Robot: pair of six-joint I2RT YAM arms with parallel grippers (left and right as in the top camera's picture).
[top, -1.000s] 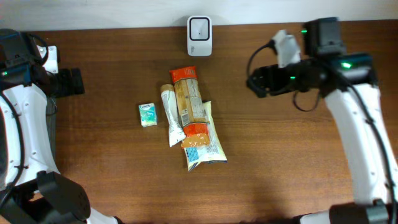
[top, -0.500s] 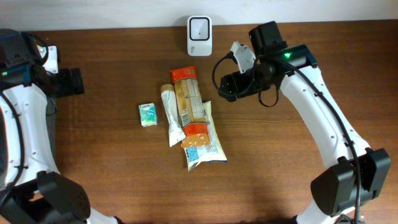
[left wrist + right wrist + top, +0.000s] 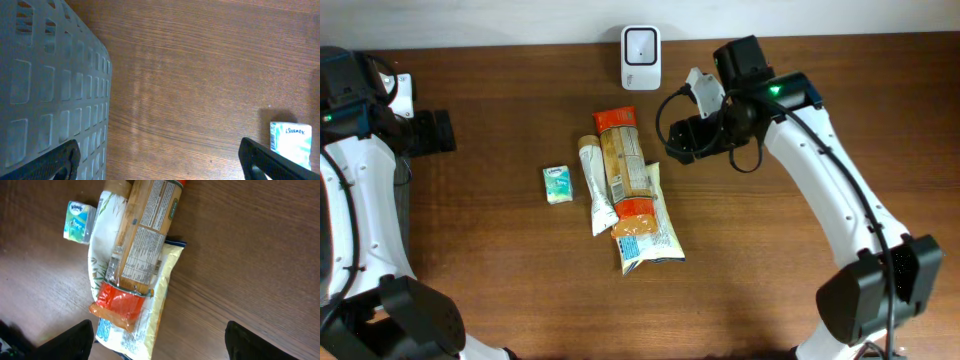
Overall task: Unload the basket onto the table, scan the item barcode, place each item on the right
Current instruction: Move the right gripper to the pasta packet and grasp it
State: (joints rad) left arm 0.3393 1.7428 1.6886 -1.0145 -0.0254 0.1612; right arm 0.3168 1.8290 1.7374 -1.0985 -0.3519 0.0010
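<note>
Several packaged items lie in a pile at the table's middle. A long clear package with orange ends (image 3: 623, 160) (image 3: 145, 245) rests on a yellow and white bag (image 3: 645, 238) (image 3: 150, 315), beside a white pouch (image 3: 596, 195). A small tissue pack (image 3: 557, 184) (image 3: 79, 222) (image 3: 290, 142) lies to their left. The white barcode scanner (image 3: 641, 57) stands at the back edge. My right gripper (image 3: 674, 141) (image 3: 162, 342) hovers open just right of the pile's upper end, holding nothing. My left gripper (image 3: 440, 131) (image 3: 160, 162) is open and empty at the far left.
A grey perforated plastic basket (image 3: 50, 75) fills the left side of the left wrist view, close to that gripper. Bare brown wood lies between the basket and the tissue pack.
The right arm has swung left from the back right corner toward the pile, its gripper staying open. The left arm and the items have not moved.
</note>
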